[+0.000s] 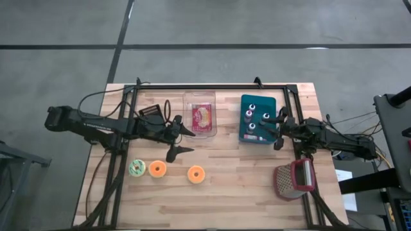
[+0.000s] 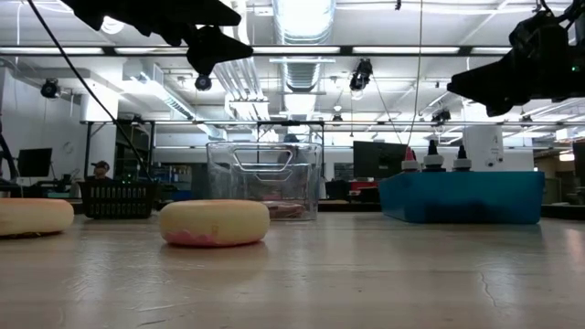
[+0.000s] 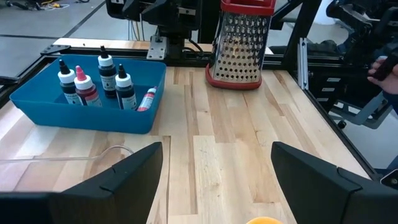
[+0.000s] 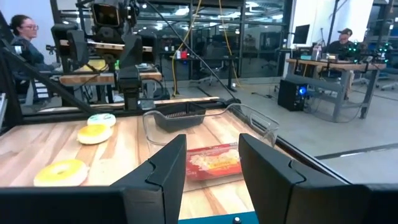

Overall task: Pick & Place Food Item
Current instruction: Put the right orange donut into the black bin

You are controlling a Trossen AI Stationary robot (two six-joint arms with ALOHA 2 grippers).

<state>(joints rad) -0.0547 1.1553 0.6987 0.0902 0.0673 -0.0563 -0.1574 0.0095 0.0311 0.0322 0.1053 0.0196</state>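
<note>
one packaged food item (image 1: pixel 203 117) flat in clear bin (image 1: pixel 190 131), long axis front-to-back; both grippers' fingers apart, empty

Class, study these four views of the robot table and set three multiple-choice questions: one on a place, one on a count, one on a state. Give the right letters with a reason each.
1. Where does the red-trimmed metal box grater stand?
A. inside the blue tray
B. near the table's right edge, beside the right arm
C. between the doughnuts

2. How many ring doughnuts lie on the wooden table?
A. three
B. five
C. one

3. How is the left gripper?
A. shut on a doughnut
B. open, holding nothing
C. shut on a bottle

Key: 1 B, the high view shows it there. 2 A, one green-iced doughnut and two orange ones. 3 B, its fingers stand apart, nothing between.
</note>
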